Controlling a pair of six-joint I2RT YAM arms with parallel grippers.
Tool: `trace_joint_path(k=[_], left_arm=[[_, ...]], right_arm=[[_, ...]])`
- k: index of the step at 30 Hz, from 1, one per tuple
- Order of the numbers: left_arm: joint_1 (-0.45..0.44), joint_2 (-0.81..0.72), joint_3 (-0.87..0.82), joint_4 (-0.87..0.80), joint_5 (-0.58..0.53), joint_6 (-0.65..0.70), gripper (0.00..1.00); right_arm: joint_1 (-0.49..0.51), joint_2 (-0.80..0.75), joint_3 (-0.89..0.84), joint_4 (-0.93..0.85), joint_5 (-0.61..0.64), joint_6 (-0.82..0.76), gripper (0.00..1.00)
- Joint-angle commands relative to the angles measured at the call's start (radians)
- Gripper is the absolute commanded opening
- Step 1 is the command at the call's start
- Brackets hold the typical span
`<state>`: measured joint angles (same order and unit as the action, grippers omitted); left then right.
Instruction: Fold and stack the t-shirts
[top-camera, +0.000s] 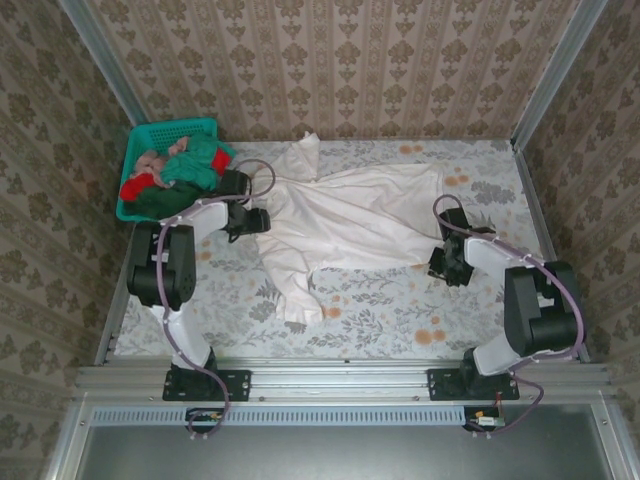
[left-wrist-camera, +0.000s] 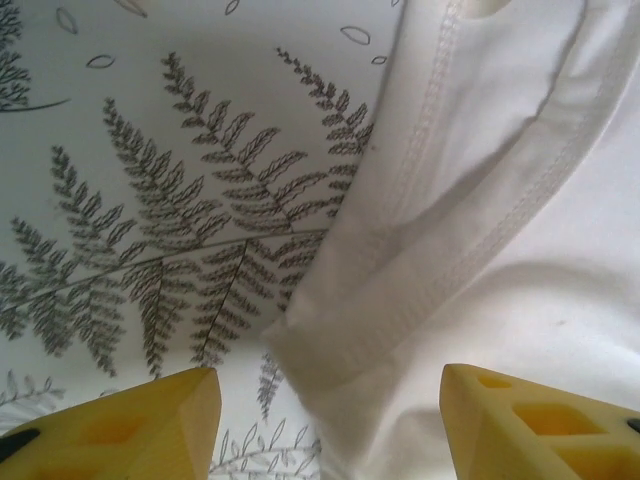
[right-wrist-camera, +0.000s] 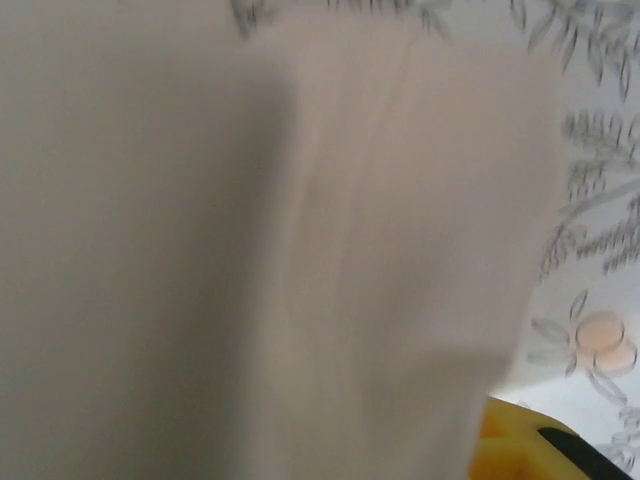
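A large plain white cloth t-shirt (top-camera: 360, 215) is spread out, creased, over the middle of the floral-printed surface (top-camera: 400, 310). One part is drawn up toward the far edge. A narrow part trails toward the near edge, left of centre. The widest part is stretched toward the right edge.

A teal plastic lattice basket (top-camera: 165, 131) is set in the far left corner. Bundled inside it are a pale pink cloth t-shirt (top-camera: 153, 161), a teal cloth t-shirt (top-camera: 200, 160), a red cloth t-shirt (top-camera: 134, 189) and a dark green cloth t-shirt (top-camera: 165, 202), all crumpled together, with some cloth draped over the basket's near rim.

The left pincer (top-camera: 248, 220) is placed just beside the basket, at the left side of the white t-shirt. In the left wrist view its yellow fingertips (left-wrist-camera: 160, 415) are seen spread wide apart, released, with a double-stitched hem of the white t-shirt lying between them over the fern print. Nothing is clamped.

The right pincer (top-camera: 447, 262) is placed at the right end of the white t-shirt, near the right edge of the surface. In the right wrist view blurred white cloth is seen very close to the lens, and one yellow finger (right-wrist-camera: 520, 445) is seen at the lower right. Whether this pincer is clenched or released cannot be told.
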<state>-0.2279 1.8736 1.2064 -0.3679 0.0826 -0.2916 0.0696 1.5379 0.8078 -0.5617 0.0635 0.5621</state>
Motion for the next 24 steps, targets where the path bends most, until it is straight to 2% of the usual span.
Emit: trace_joint_path(k=[1, 13, 16, 18, 22, 24], left_arm=[[-0.001, 0.023, 0.022, 0.010, 0.008, -0.002, 0.58], [-0.003, 0.075, 0.039, 0.038, 0.029, 0.003, 0.53], [-0.004, 0.095, 0.048, 0.038, 0.032, 0.001, 0.47], [-0.004, 0.102, 0.050, 0.043, 0.037, 0.000, 0.38], [-0.003, 0.102, 0.048, 0.058, 0.075, -0.001, 0.23], [-0.006, 0.093, 0.040, 0.064, 0.096, -0.004, 0.16]], right_arm=[[-0.012, 0.039, 0.055, 0.021, 0.065, 0.015, 0.35], [-0.031, 0.154, 0.128, 0.084, 0.049, -0.009, 0.35], [-0.034, 0.179, 0.132, 0.088, 0.042, -0.017, 0.28], [-0.034, 0.166, 0.128, 0.089, 0.041, -0.020, 0.16], [-0.033, 0.086, 0.119, 0.074, 0.002, -0.033, 0.03], [-0.033, 0.033, 0.116, 0.048, 0.000, -0.043, 0.00]])
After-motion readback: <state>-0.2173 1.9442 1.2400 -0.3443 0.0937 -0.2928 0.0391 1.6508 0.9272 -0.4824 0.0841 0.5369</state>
